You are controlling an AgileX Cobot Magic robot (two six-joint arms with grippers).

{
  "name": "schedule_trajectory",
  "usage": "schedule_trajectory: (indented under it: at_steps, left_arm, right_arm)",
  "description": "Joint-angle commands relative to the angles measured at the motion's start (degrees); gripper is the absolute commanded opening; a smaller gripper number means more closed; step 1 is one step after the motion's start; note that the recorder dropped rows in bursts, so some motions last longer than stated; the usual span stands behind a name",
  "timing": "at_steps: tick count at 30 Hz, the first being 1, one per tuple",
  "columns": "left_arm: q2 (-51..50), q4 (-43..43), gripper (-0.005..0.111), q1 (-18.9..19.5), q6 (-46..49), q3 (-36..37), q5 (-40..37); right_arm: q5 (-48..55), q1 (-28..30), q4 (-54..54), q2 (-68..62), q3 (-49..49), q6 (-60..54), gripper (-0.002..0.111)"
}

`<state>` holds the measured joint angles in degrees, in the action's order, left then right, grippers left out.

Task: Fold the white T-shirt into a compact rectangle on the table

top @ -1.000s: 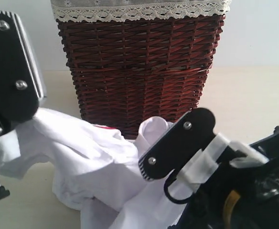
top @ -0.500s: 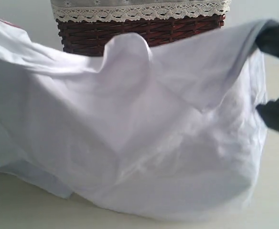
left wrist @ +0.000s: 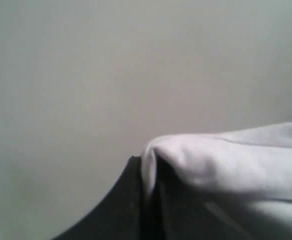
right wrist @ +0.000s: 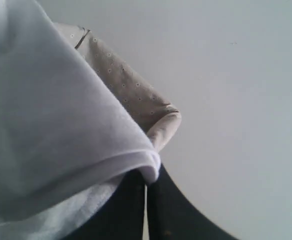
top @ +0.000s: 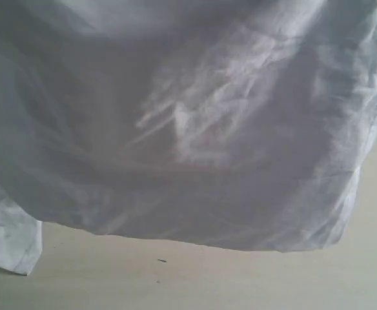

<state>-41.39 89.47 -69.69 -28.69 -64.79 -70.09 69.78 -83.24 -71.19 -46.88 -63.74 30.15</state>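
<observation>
The white T-shirt [top: 195, 129] hangs like a curtain across nearly the whole exterior view, its lower hem just above the pale table [top: 195, 278]. My right gripper is hidden behind it in that view; my left is out of that view. In the left wrist view my left gripper [left wrist: 148, 192] is shut on a fold of the white T-shirt [left wrist: 226, 155], the cloth pinched between its dark fingers [left wrist: 121, 210]. In the right wrist view my right gripper [right wrist: 146, 195] is likewise shut on a rolled edge of the white T-shirt [right wrist: 51, 130].
The speckled cloth liner [right wrist: 128, 95] of the basket shows behind the shirt in the right wrist view. A plain pale wall [right wrist: 236, 100] fills the background of both wrist views. A shirt corner [top: 11, 242] dangles at lower left.
The shirt lay crumpled on the table before the wicker basket, both grippers on it. It has since been lifted and spread, and now it hides the basket and the right gripper, while the left gripper is out of the exterior view.
</observation>
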Motion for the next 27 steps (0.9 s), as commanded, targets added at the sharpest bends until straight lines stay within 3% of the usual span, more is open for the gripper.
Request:
schedule_trajectory:
  at_steps: [1, 7, 12, 18, 22, 27]
  left_arm:
    - [1.69, -1.10, 0.000, 0.10, 0.49, -0.51, 1.07]
    - [0.90, -1.24, 0.000, 0.10, 0.12, -0.51, 7.52]
    - [0.37, -7.77, 0.000, 0.10, -0.79, -0.17, 3.67]
    - [0.72, -13.67, 0.000, 0.10, -9.70, 6.96, 9.50]
    - [-0.20, -12.26, 0.000, 0.23, -18.87, 14.63, 12.63]
    - [-0.67, -10.47, 0.000, 5.96, -25.35, 17.11, 18.49]
  right_arm:
    - [0.19, 0.13, -1.23, 0.23, -0.49, -0.72, 0.000]
    - [0.19, 0.13, -6.10, -0.93, -0.49, -0.20, 0.000]
    - [0.19, 0.13, -4.73, -0.82, -0.49, 1.32, 0.000]
    - [0.19, 0.13, -5.38, -0.82, 3.58, 8.10, 0.000]
    - [0.19, 0.13, -8.19, -1.58, 8.94, 13.00, 0.000]
    - [0.06, 1.79, -12.69, -2.36, 9.61, 21.50, 0.000]
